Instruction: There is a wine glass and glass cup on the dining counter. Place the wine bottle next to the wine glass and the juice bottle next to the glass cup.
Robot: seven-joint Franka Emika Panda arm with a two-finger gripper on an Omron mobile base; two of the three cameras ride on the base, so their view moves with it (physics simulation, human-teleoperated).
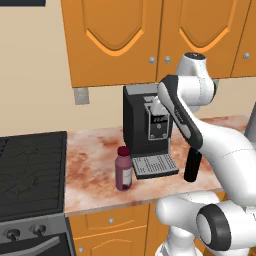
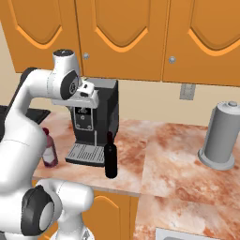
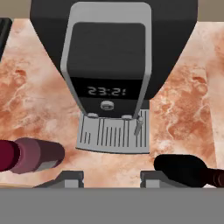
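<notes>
wine bottle (image 1: 192,166) top behind arm, juice bottle (image 3: 30,155) cap cut off

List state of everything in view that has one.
Juice bottle: upright on worktop, capped, left of coffee machine.
Wine bottle: upright on worktop, right of the machine's tray.
Coffee machine: display lit, tray bare.
Gripper: open, holding nothing, in front of the machine.
Cabinet doors: shut.
Grey canister: upright, lid on.
</notes>
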